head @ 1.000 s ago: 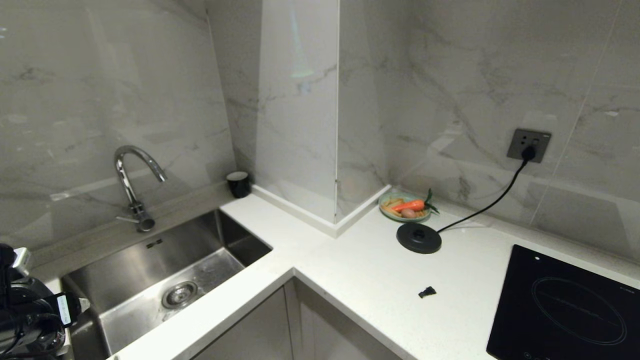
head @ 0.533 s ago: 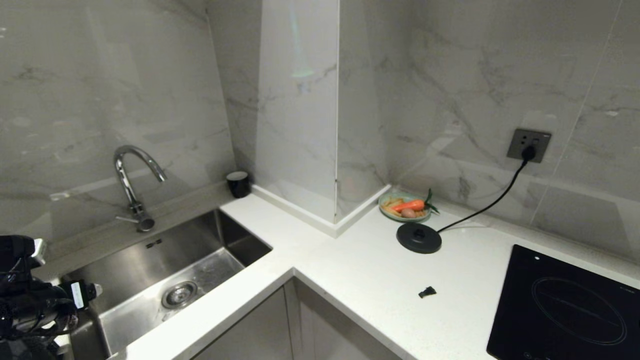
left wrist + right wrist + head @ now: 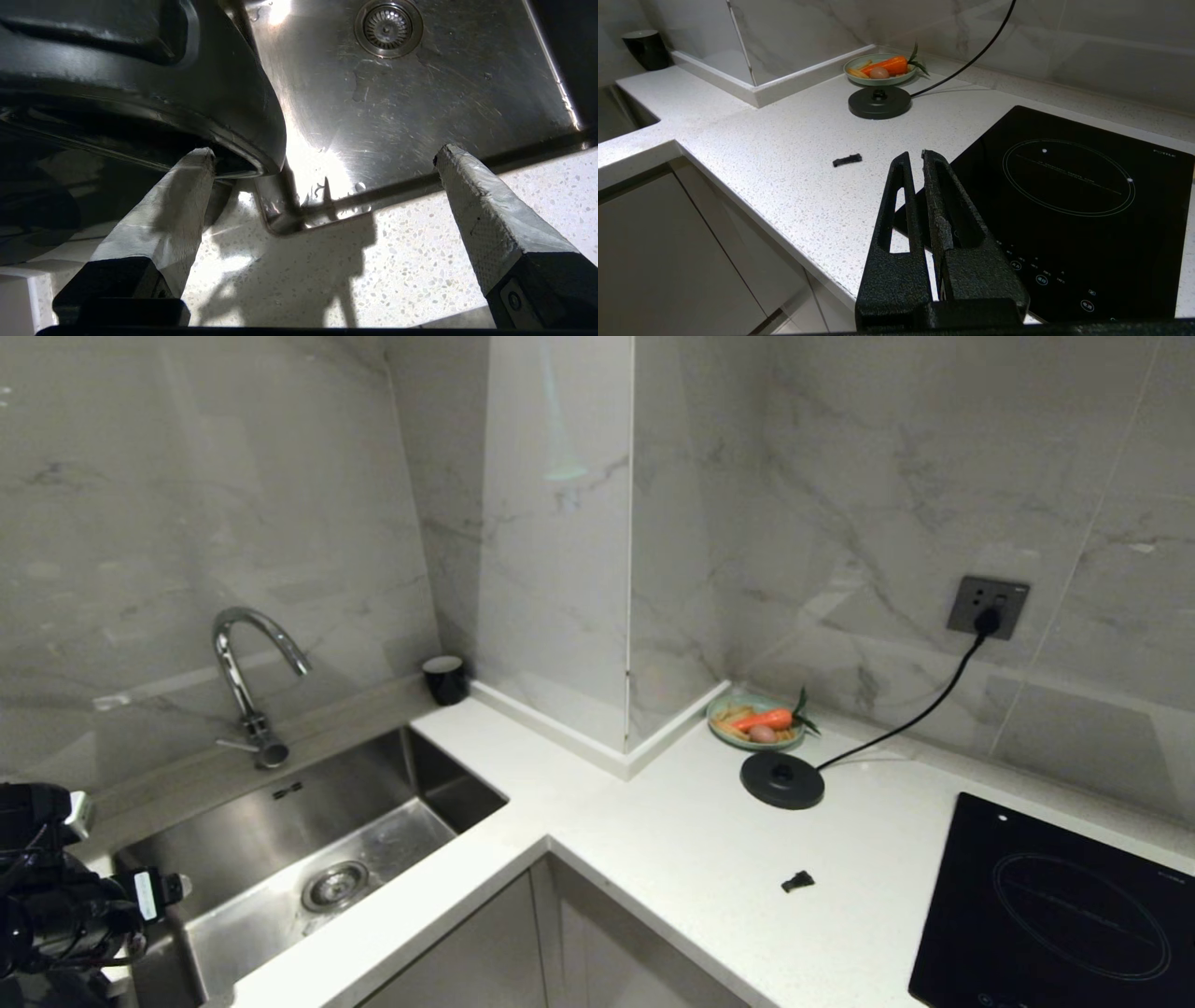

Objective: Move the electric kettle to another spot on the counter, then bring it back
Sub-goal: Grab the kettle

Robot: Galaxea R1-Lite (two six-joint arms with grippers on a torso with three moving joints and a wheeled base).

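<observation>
Our left gripper (image 3: 327,158) fingers (image 3: 472,200) spread wide, holding nothing; one finger tip just beside electric kettle (image 3: 140,84), which appears set down on table (image 3: 373,275) at near left corner of sink (image 3: 420,93). Right gripper (image 3: 914,161) fingers pressed together, empty, near cooktop (image 3: 1064,196). Base disc (image 3: 782,779) sits bare, well apart to right. We judge outbound move done; return to base left.

We've got a steel sink (image 3: 280,859) with a tap (image 3: 245,681), a black cup (image 3: 445,679) in the corner, a veggie dish (image 3: 756,721) beside the corded base disc (image 3: 782,779), and a cooktop (image 3: 1055,915) by the front edge.
</observation>
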